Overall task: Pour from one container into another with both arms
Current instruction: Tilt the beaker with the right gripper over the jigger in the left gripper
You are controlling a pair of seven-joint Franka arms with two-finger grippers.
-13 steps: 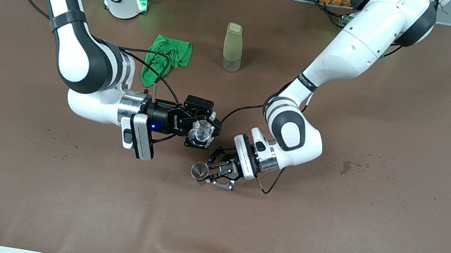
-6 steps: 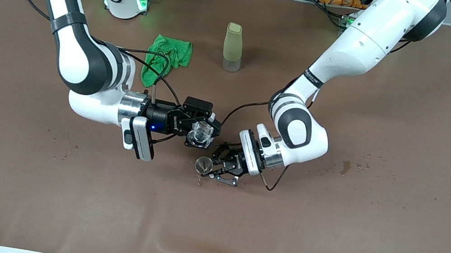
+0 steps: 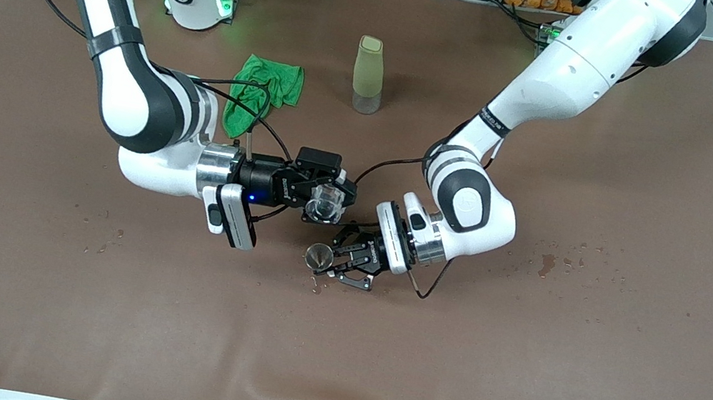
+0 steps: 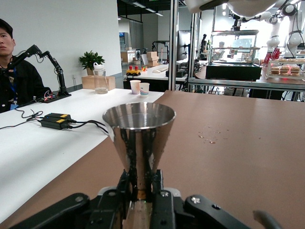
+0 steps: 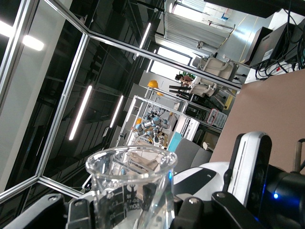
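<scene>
My right gripper [image 3: 325, 206] is shut on the small clear glass cup [image 3: 327, 203], which has printed measuring marks and is tilted [image 5: 129, 187]. Its black fingers [image 5: 80, 212] clamp the cup's lower part. My left gripper [image 3: 337, 262] is shut on the silver metal jigger [image 3: 318, 257], held upright well above the brown mat. In the left wrist view the jigger [image 4: 139, 136] stands with its narrow waist pinched between the fingers [image 4: 162, 183], and its upper cone is open upward. The cup hangs just beside and above the jigger's mouth. I cannot see liquid in either one.
A tall pale olive-green bottle [image 3: 368, 75] stands toward the robots' bases, with a crumpled green cloth [image 3: 264, 92] beside it toward the right arm's end. Dark wet spots [image 3: 547, 264] mark the mat toward the left arm's end. Small specks [image 3: 102, 249] lie toward the right arm's end.
My right gripper has carried the cup a little toward the bases and tilted it more. My left gripper has brought the jigger closer under the cup.
</scene>
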